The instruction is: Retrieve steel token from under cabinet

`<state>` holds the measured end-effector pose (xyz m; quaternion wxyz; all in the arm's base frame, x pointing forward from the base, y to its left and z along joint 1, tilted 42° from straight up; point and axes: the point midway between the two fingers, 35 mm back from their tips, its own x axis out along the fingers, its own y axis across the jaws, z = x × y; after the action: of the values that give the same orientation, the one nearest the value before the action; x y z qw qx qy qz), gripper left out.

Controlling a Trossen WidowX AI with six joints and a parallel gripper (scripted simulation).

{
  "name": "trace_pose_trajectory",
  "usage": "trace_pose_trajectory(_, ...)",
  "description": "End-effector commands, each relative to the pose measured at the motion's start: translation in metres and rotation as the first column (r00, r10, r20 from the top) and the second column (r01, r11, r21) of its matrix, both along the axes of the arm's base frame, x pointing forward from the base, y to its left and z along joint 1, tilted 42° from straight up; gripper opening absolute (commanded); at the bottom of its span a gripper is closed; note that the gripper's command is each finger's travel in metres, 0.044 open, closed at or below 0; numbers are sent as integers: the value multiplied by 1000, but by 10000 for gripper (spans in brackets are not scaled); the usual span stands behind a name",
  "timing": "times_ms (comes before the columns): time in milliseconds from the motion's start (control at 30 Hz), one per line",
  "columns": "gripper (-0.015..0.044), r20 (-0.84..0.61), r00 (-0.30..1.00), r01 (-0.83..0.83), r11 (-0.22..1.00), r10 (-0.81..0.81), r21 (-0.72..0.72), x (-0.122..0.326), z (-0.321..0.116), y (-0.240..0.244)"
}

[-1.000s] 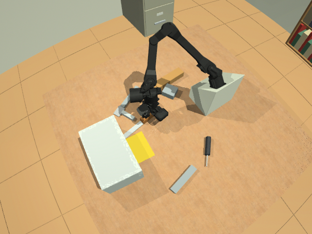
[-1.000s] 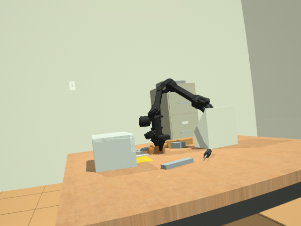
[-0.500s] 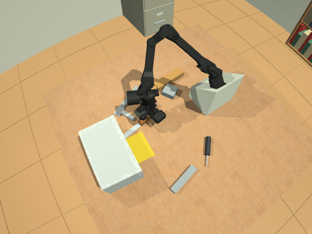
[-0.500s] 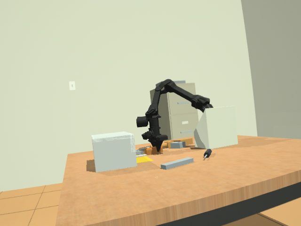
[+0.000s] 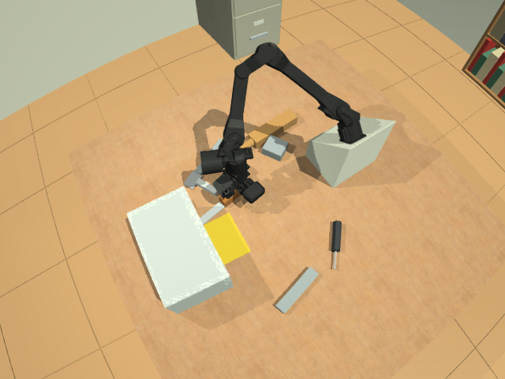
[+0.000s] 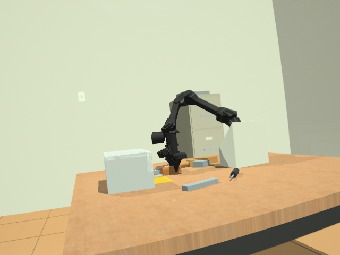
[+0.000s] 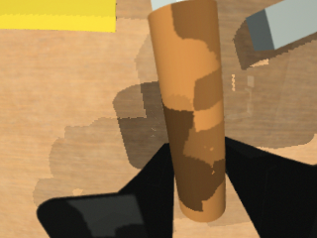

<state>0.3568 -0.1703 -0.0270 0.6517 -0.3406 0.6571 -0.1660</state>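
Observation:
The white cabinet (image 5: pixel 175 249) (image 6: pixel 128 172) stands at the left; its vent slots and the token are not visible. The marked yellow area (image 5: pixel 228 240) (image 6: pixel 162 179) (image 7: pixel 54 15) lies along its front. My gripper (image 5: pixel 235 197) (image 6: pixel 176 168) (image 7: pixel 193 145) points down, shut on the orange-brown handle (image 7: pixel 190 74) (image 6: pixel 166 170) of a tool, low over the table beyond the yellow area's far corner. The tool's flat pale blade (image 5: pixel 211 213) runs from the handle to the cabinet's front edge, beside the yellow area; whether its end is underneath is hidden.
A grey T-shaped piece (image 5: pixel 193 179) lies close behind the tool. A grey block (image 5: pixel 274 148) (image 6: pixel 200 163) and wooden piece (image 5: pixel 281 122) lie farther back. A grey bar (image 5: pixel 297 290) (image 6: pixel 200 184) and screwdriver (image 5: pixel 335 236) (image 6: pixel 234 172) lie right. A pale angular block (image 5: pixel 358 161) (image 6: pixel 251 144) stands below the arm's base.

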Motion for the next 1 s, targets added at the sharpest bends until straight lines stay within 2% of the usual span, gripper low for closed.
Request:
trace_pose_trajectory(0,0,3,1000,4,1000,-4,-1,5,-1,1)
trace_pose_trajectory(967,0,5,1000,4,1000,-4,0,34,-3,8)
